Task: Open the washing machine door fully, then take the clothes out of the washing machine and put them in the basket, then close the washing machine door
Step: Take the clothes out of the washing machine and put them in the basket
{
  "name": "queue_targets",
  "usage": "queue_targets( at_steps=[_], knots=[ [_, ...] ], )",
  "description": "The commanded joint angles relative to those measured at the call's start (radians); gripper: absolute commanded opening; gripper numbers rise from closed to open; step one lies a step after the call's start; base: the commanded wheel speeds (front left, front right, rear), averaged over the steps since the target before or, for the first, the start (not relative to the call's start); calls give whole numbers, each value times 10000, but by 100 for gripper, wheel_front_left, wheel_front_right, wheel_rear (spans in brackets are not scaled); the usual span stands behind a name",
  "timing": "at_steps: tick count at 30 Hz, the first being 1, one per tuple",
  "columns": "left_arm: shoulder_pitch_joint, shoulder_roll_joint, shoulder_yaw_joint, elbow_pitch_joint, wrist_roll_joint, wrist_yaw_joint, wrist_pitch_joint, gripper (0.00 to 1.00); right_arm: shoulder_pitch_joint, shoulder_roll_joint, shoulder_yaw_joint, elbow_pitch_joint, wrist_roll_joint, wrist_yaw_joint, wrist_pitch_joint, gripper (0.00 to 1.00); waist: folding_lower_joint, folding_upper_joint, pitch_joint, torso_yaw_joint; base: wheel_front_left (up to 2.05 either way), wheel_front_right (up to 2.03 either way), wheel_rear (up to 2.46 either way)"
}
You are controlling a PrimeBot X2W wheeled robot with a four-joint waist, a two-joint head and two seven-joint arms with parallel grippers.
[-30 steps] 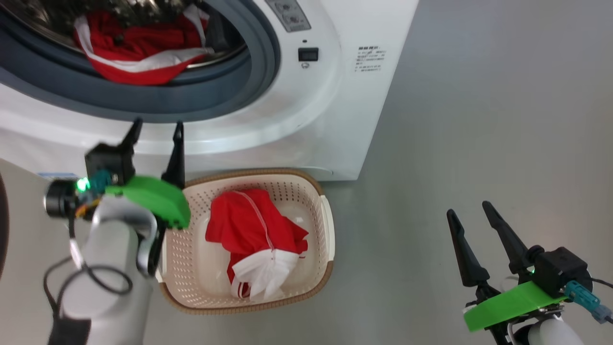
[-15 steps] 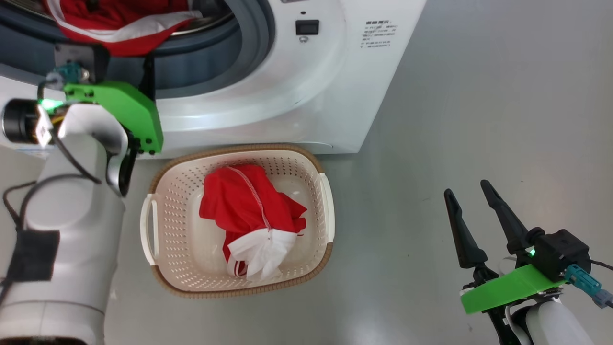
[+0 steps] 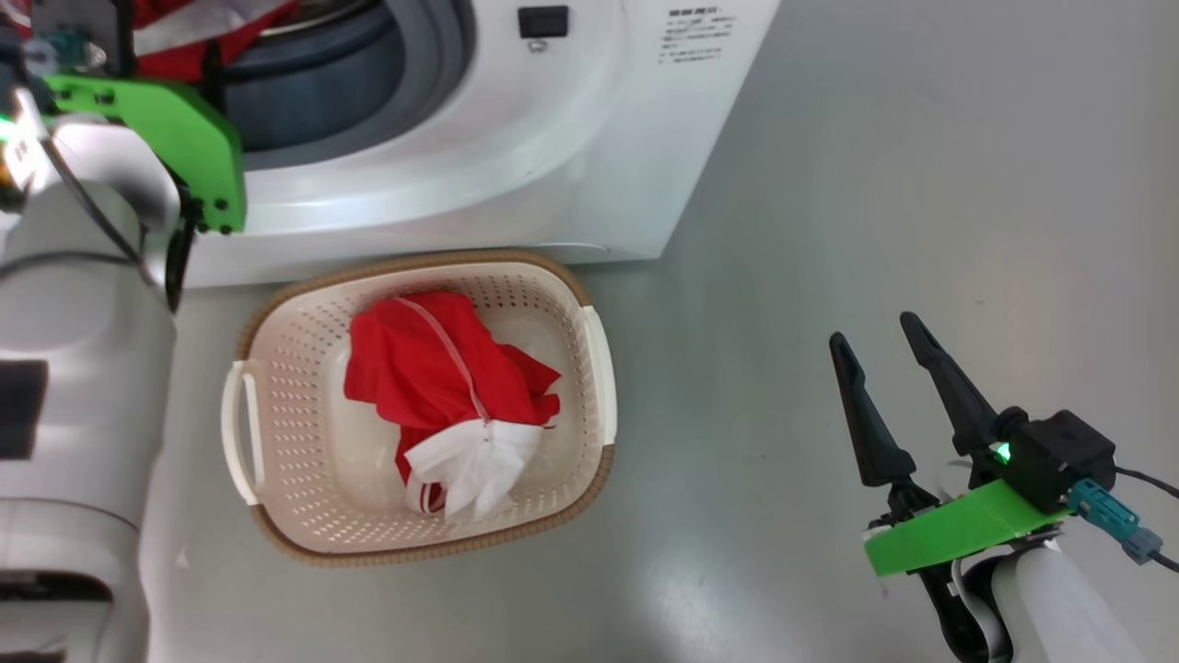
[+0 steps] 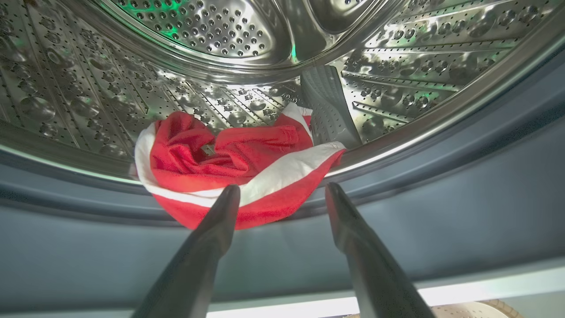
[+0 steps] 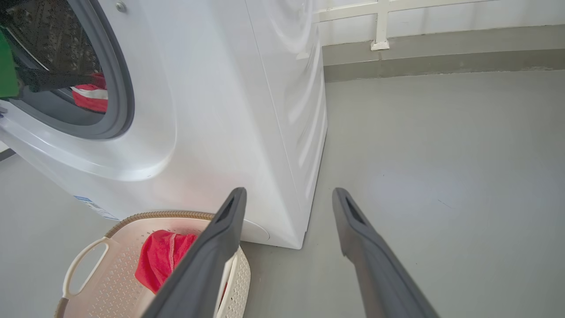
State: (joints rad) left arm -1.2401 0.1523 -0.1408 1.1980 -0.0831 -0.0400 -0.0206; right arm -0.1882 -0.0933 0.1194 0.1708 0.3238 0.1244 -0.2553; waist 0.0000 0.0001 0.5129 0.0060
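**Q:** Red, white-banded clothes [image 4: 229, 154] lie on the drum [image 4: 198, 26] lip, just ahead of the left claw [image 4: 282, 187], which is spread wide and empty. What are the hazards?

**A:** If it closes low, a fingertip may pinch the grey gasket [image 4: 397, 212] under the hem. If it closes shallow, it catches only the edge and the cloth slips.

**Q:** And the right claw [image 3: 872, 328]?

**A:** It is likewise released and holds nothing, well apart over the floor [image 3: 875, 184]. The basket [image 3: 414, 262], holding one garment [image 3: 433, 378], sits below and behind the left claw, so a loose carry could drop short of it.

One washing machine [image 3: 553, 166], one basket [image 3: 276, 497], two red garments [image 3: 414, 368] (one in each), and two claws [image 3: 872, 329].
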Motion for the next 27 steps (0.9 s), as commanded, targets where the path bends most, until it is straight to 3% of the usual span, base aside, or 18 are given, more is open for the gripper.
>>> queue_targets(
  at_steps=[1, 25, 27],
  knots=[
    [-290, 583, 56, -89, 79, 117, -124, 100, -98, 9, 283, -232, 71, 63, -65, 100, 0, -1, 185, -154, 0, 0, 0],
    [-1230, 1497, -812, 824, 528, 462, -164, 100, -534, 192, 646, -214, 156, 63, -65, 100, 0, -1, 851, -748, 0, 0, 0],
    [-1226, 1554, -905, 843, 578, 482, -113, 92, -541, 202, 650, -229, 156, 63, -65, 100, 0, -1, 857, -779, 0, 0, 0]
  ],
)
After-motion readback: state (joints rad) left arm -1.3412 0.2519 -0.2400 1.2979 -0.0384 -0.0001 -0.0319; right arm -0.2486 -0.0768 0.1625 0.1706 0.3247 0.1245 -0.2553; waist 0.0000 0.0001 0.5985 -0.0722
